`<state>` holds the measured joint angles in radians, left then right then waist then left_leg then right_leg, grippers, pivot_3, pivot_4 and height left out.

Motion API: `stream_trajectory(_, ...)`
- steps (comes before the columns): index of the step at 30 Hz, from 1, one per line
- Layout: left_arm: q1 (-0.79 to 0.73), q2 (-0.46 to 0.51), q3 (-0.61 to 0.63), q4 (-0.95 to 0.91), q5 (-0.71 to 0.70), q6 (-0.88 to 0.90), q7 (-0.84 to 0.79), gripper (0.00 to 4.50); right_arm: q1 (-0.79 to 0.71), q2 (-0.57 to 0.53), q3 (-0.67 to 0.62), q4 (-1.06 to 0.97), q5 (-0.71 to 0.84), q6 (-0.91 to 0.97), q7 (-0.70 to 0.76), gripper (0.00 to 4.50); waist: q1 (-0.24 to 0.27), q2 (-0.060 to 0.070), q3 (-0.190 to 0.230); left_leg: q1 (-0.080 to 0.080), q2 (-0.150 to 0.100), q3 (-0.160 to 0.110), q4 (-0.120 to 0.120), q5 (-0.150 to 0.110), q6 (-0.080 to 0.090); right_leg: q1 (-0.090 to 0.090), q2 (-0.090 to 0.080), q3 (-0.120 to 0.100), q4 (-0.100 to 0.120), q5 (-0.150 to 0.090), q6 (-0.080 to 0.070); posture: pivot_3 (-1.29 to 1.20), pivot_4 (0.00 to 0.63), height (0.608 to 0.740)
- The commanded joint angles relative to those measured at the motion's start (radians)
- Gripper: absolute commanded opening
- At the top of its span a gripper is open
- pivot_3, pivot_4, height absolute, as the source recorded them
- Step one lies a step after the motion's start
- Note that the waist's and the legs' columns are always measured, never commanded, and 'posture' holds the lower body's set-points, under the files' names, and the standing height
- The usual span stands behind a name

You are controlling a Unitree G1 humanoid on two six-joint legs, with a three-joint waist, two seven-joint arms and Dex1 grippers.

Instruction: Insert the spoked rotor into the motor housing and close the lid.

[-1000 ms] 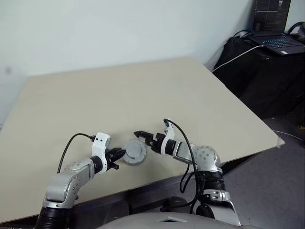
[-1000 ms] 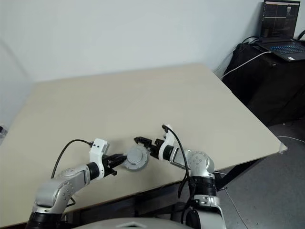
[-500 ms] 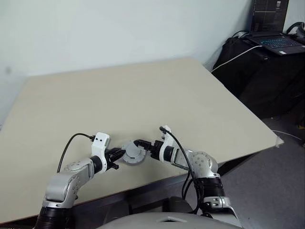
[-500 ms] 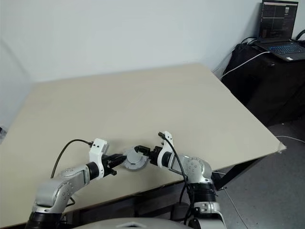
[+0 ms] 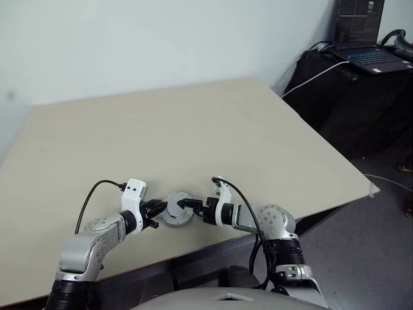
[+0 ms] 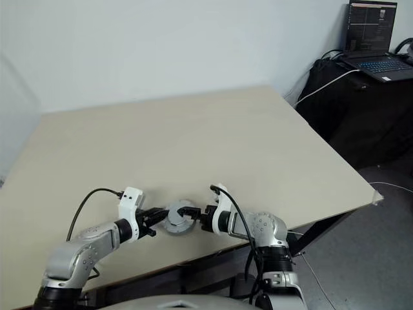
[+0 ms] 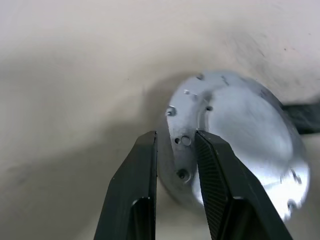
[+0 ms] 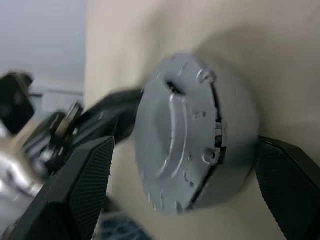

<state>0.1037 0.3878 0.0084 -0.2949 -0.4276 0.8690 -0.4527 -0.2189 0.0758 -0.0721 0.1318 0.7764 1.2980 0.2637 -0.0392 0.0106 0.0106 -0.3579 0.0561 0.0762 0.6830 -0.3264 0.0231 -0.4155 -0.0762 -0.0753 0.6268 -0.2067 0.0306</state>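
No readable brand, label or text anywhere; the laptop point(image 5: 364, 55) screen at far right is lit but too small to read.

Left gripper point(image 7: 175, 150), two black fingers with ribbed pads: pinched narrow on the rim of the flat light-grey metal disc lid point(image 7: 235, 145). One finger point(image 7: 137, 190) sits outside the edge, the other point(image 7: 217, 185) on the face. Small screw holes and studs show along the rim between them.

The lid is brushed matte grey metal, round, with a shallow raised centre and small bosses near the edge. It sits on top of the round dark-rimmed motor housing point(image 8: 217, 135); in the right wrist view a dark seam with notches runs between the lid and the grey body below. Whether the lid is fully seated I can't tell. The assembly rests on the smooth beige table point(image 5: 193, 129), near its front edge, between the two grippers. The spoked rotor can't be made out.

Right gripper point(image 5: 191, 205), black fingers with textured pads: spread wide, straddling the assembly, one finger point(image 8: 82, 185) on each side, with gaps visible. Not gripping.

Far right, off the table: a black stand with the laptop and a white cable point(image 5: 319, 71).
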Motion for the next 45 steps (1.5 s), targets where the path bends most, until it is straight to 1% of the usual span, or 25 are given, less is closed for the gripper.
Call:
stream_trajectory(1,0.0,-0.013,-0.044,0.002,-0.007,0.015,-0.013,1.23,-0.019,0.056,0.009,-0.009,0.046,0.021,0.042,4.49,0.001,0.0,0.0,0.0,0.0,0.0,0.0,0.0,0.0,0.0,0.0,0.0,0.0,0.0,0.0,0.0,0.0,0.74)
stream_trajectory(8,0.001,-0.015,-0.043,0.004,-0.004,0.013,-0.012,1.23,-0.013,0.078,-0.006,0.003,0.036,0.002,0.026,4.49,0.002,0.0,0.0,0.0,0.0,0.0,0.0,0.0,0.0,0.0,0.0,0.0,0.0,0.0,0.0,0.0,0.0,0.74)
stream_trajectory(9,0.001,-0.015,-0.042,0.004,-0.003,0.013,-0.012,1.23,-0.011,0.079,-0.006,0.001,0.039,0.003,0.029,4.09,0.002,0.0,0.0,0.0,0.0,0.0,0.0,0.0,0.0,0.0,0.0,0.0,0.0,0.0,0.0,0.0,0.0,0.74)
stream_trajectory(10,0.002,-0.015,-0.042,0.004,-0.003,0.012,-0.013,1.23,-0.009,0.079,-0.005,-0.001,0.042,0.004,0.032,3.9,0.002,0.0,0.0,0.0,0.0,0.0,0.0,0.0,0.0,0.0,0.0,0.0,0.0,0.0,0.0,0.0,0.0,0.74)
stream_trajectory(15,0.002,-0.015,-0.04,0.005,0.002,0.011,-0.016,1.23,0.007,0.078,-0.01,-0.03,0.065,0.033,0.038,2.29,0.002,0.0,0.0,0.0,0.0,0.0,0.0,0.0,0.0,0.0,0.0,0.0,0.0,0.0,0.0,0.0,0.0,0.74)
stream_trajectory(19,0.001,-0.014,-0.038,0.006,0.004,0.012,-0.019,1.23,0.022,0.071,-0.014,-0.051,0.077,0.056,0.035,1.37,0.004,-0.001,0.0,0.0,0.0,0.0,0.0,0.0,0.0,0.001,0.0,0.0,0.0,0.0,0.0,0.0,0.0,0.74)
stream_trajectory(20,0.002,-0.014,-0.037,0.005,0.004,0.013,-0.02,1.23,0.024,0.071,-0.018,-0.055,0.079,0.06,0.033,1.27,0.003,0.001,0.0,0.001,0.0,0.0,0.0,0.0,0.0,0.001,0.0,0.0,0.0,0.0,0.0,0.0,0.0,0.74)
stream_trajectory(24,0.002,-0.015,-0.038,0.004,0.006,0.013,-0.022,1.23,0.027,0.072,-0.024,-0.061,0.077,0.069,0.029,1.27,0.004,0.001,0.001,0.001,0.0,0.001,0.0,0.0,0.0,0.001,0.0,0.001,0.0,-0.002,0.002,0.0,0.0,0.74)
stream_trajectory(32,0.0,-0.019,-0.037,0.005,0.007,0.011,-0.022,1.23,0.034,0.078,-0.027,-0.066,0.075,0.083,0.02,1.27,0.004,0.002,0.001,0.001,-0.001,0.001,0.0,0.0,0.0,0.001,0.0,0.001,0.0,-0.001,0.002,0.0,0.0,0.74)
stream_trajectory(37,0.032,-0.053,0.008,-0.045,-0.004,-0.016,0.012,1.23,0.038,0.08,-0.056,-0.058,0.075,0.055,0.001,1.27,0.004,0.002,0.001,0.001,-0.001,0.001,0.0,0.0,0.0,0.0,0.0,0.002,0.0,-0.001,0.002,0.0,0.0,0.74)
stream_trajectory(39,0.041,-0.104,0.053,-0.063,0.008,-0.083,0.065,1.23,0.039,0.076,-0.066,-0.057,0.082,0.05,-0.004,1.27,0.005,0.002,0.001,0.001,-0.001,0.001,0.0,0.0,0.0,0.0,0.0,0.002,0.0,0.0,0.0,0.0,0.0,0.74)
stream_trajectory(41,0.042,-0.21,0.144,-0.074,0.005,-0.189,0.165,1.23,0.042,0.073,-0.078,-0.056,0.09,0.044,-0.008,1.27,0.008,0.0,0.002,0.0,-0.001,0.001,0.001,0.0,0.0,0.0,0.0,0.002,0.0,0.0,0.0,0.0,0.0,0.74)
stream_trajectory(42,0.043,-0.245,0.172,-0.077,0.003,-0.221,0.194,1.23,0.042,0.071,-0.081,-0.055,0.093,0.042,-0.009,1.26,0.009,-0.002,0.003,-0.001,-0.001,0.0,0.001,0.0,0.0,0.0,-0.001,0.002,0.0,0.001,0.0,0.0,0.0,0.74)
stream_trajectory(43,0.048,-0.272,0.191,-0.081,-0.004,-0.246,0.207,1.23,0.043,0.07,-0.084,-0.055,0.096,0.041,-0.01,1.26,0.01,-0.004,0.004,-0.001,-0.001,0.001,0.001,0.0,0.0,0.0,-0.001,0.002,0.0,0.001,0.0,0.0,0.0,0.74)
stream_trajectory(45,0.08,-0.338,0.225,-0.084,-0.02,-0.347,0.214,1.23,0.046,0.068,-0.088,-0.055,0.102,0.039,-0.012,1.26,0.008,-0.004,0.004,-0.001,0.0,0.0,0.001,0.0,0.0,-0.001,0.0,0.001,0.0,0.0,0.0,0.0,0.0,0.74)
